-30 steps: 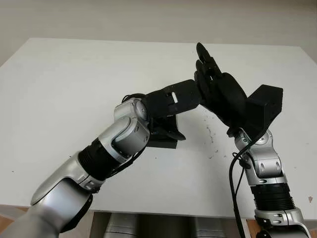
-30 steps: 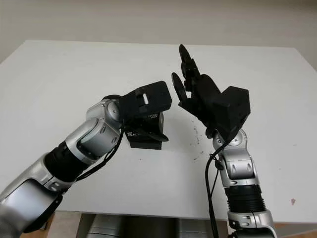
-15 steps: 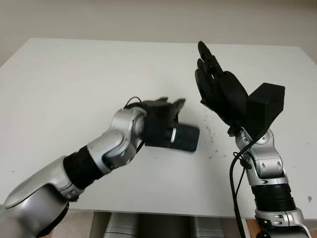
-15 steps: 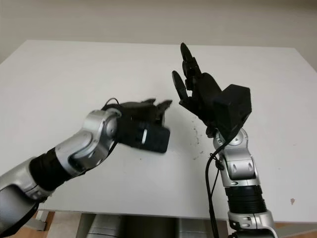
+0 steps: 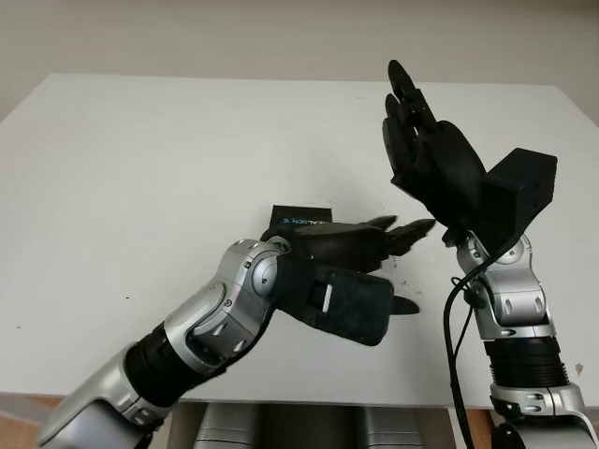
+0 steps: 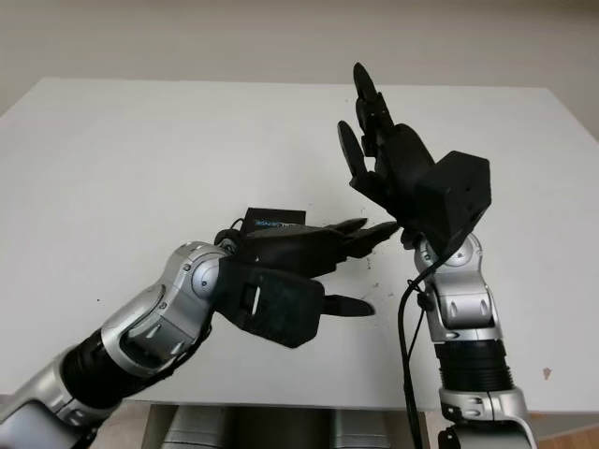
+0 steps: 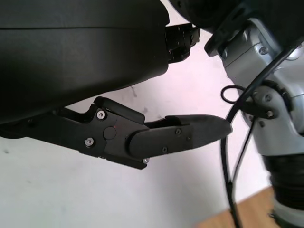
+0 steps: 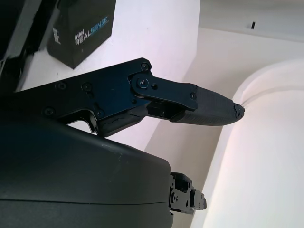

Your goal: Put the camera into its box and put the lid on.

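Observation:
A black box (image 5: 301, 217) printed with "Intel RealSense" sits closed on the white table (image 5: 140, 168), near the middle. The right wrist view shows it too, as the box (image 8: 83, 28). My left hand (image 5: 416, 264) is open and holds nothing. It hovers just in front of the box, with its fingers (image 7: 180, 135) pointing toward the right arm. The hand hides the box's near side. My right hand (image 5: 407, 108) is open and raised well above the table, to the right of the box, palm turned toward the left.
The right forearm (image 5: 510, 309) with its black cable stands upright at the table's front right. The table's front edge (image 5: 281, 404) runs just below both arms. A few small dark specks (image 5: 398, 251) mark the surface right of the box.
My left hand has drawn back from over the box toward the front edge and turned, uncovering the box's top. The right hand has shifted slightly up and right.

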### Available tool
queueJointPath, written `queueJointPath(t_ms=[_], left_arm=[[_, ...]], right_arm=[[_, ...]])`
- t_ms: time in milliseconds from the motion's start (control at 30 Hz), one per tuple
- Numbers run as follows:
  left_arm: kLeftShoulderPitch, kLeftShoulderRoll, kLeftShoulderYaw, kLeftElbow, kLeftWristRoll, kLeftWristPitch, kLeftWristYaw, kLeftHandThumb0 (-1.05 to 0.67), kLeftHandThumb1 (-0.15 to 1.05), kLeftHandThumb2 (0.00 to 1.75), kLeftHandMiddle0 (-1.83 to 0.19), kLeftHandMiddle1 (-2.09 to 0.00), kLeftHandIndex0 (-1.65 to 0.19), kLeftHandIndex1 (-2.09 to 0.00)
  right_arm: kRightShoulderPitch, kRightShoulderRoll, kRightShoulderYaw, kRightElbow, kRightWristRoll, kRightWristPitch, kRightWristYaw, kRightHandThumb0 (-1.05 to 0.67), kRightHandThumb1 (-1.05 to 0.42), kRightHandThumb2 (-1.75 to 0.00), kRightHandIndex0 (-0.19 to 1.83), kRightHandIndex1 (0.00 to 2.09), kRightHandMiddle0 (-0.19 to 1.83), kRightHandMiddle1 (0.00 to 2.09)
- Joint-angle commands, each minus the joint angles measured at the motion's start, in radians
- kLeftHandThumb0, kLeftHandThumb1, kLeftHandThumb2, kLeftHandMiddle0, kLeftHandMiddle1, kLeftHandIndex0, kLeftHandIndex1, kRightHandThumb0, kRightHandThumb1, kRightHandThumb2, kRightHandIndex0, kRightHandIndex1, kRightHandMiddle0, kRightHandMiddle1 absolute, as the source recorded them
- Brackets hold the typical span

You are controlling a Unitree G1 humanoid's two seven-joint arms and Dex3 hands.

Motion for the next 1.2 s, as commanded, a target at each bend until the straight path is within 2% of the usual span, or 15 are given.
queueJointPath(t_ms=[0, 167, 333, 467, 567, 600, 633, 667, 700, 733, 767, 833, 933, 1033, 1167], left_arm=[[0.022, -0.009, 0.041, -0.049, -0.024, 0.036, 0.002, -0.73, 1.05, 0.52, 0.19, 0.0, 0.19, 0.0], [0.048, -0.009, 0.176, -0.106, -0.127, 0.112, 0.021, -0.71, 1.05, 0.49, 0.19, 0.0, 0.19, 0.0], [0.055, 0.002, 0.296, -0.102, -0.212, 0.107, 0.072, -0.69, 1.05, 0.5, 0.19, 0.0, 0.19, 0.0], [0.091, -0.018, 0.393, -0.069, -0.258, 0.009, 0.175, -0.6, 1.05, 0.37, 0.15, -0.03, 0.17, -0.01], [0.116, -0.071, 0.474, -0.011, -0.275, -0.151, 0.328, -0.51, 1.05, 0.24, -0.03, -0.1, 0.04, -0.08], [0.115, -0.08, 0.496, 0.016, -0.274, -0.209, 0.372, -0.42, 1.05, 0.22, -0.27, -0.4, -0.19, -0.28], [0.105, -0.089, 0.518, 0.05, -0.274, -0.263, 0.419, -0.38, 1.05, 0.21, -0.31, -0.58, -0.23, -0.42], [0.074, -0.082, 0.548, 0.104, -0.284, -0.317, 0.447, -0.35, 1.05, 0.18, -0.35, -0.89, -0.28, -0.66], [0.037, -0.069, 0.576, 0.162, -0.297, -0.356, 0.463, -0.35, 1.05, 0.18, -0.3, -1.35, -0.23, -1.06], [0.0, -0.05, 0.601, 0.222, -0.31, -0.384, 0.469, -0.35, 1.05, 0.16, -0.26, -1.5, -0.2, -1.22], [-0.036, -0.018, 0.613, 0.276, -0.304, -0.39, 0.47, -0.38, 1.05, 0.14, -0.18, -1.53, -0.14, -1.26], [-0.112, 0.055, 0.619, 0.389, -0.291, -0.395, 0.435, -0.5, 1.05, 0.09, -0.07, -1.11, -0.01, -1.05], [-0.222, 0.156, 0.602, 0.558, -0.277, -0.407, 0.353, -0.65, 0.99, 0.06, -0.19, -0.41, -0.05, -0.56], [-0.306, 0.213, 0.585, 0.698, -0.277, -0.434, 0.273, -0.69, 0.96, 0.05, -0.23, -0.17, -0.08, -0.34], [-0.404, 0.274, 0.543, 0.916, -0.264, -0.529, 0.138, -0.73, 0.96, 0.05, -0.19, -0.1, -0.03, -0.25]], right_arm=[[-0.021, -0.009, -0.005, 0.0, -0.006, 0.007, -0.007, -0.77, -1.05, -0.65, -0.16, 0.06, -0.11, 0.07], [-0.038, -0.014, -0.013, 0.032, 0.001, -0.013, -0.003, -0.77, -1.05, -0.61, -0.15, 0.06, -0.11, 0.07], [-0.066, -0.028, -0.019, 0.057, 0.001, -0.025, 0.007, -0.79, -1.05, -0.58, -0.13, 0.07, -0.09, 0.08], [-0.098, -0.048, -0.028, 0.089, -0.002, -0.034, 0.016, -0.76, -1.05, -0.62, -0.16, 0.05, -0.12, 0.07], [-0.122, -0.059, -0.043, 0.117, 0.014, -0.041, 0.027, -0.75, -1.05, -0.62, -0.16, 0.05, -0.13, 0.07], [-0.13, -0.065, -0.046, 0.126, 0.017, -0.043, 0.033, -0.74, -1.05, -0.64, -0.18, 0.03, -0.15, 0.05], [-0.139, -0.072, -0.048, 0.137, 0.02, -0.046, 0.042, -0.73, -1.05, -0.65, -0.19, 0.03, -0.16, 0.05], [-0.153, -0.082, -0.051, 0.156, 0.022, -0.054, 0.053, -0.73, -1.05, -0.65, -0.19, 0.02, -0.18, 0.04], [-0.167, -0.091, -0.053, 0.177, 0.026, -0.063, 0.064, -0.74, -1.05, -0.65, -0.19, 0.01, -0.19, 0.02], [-0.181, -0.098, -0.055, 0.197, 0.027, -0.069, 0.073, -0.74, -1.05, -0.64, -0.19, 0.0, -0.19, 0.01], [-0.193, -0.103, -0.056, 0.215, 0.027, -0.074, 0.078, -0.74, -1.05, -0.64, -0.19, 0.0, -0.19, 0.01], [-0.215, -0.103, -0.058, 0.246, 0.028, -0.083, 0.079, -0.74, -1.05, -0.63, -0.19, 0.0, -0.19, 0.0], [-0.245, -0.107, -0.06, 0.277, 0.036, -0.073, 0.093, -0.73, -1.05, -0.63, -0.19, 0.0, -0.18, 0.0], [-0.28, -0.116, -0.066, 0.305, 0.045, -0.057, 0.102, -0.74, -1.05, -0.63, -0.16, 0.02, -0.14, 0.02], [-0.346, -0.147, -0.083, 0.338, 0.074, -0.018, 0.136, -0.76, -1.05, -0.6, -0.16, 0.03, -0.11, 0.04]])
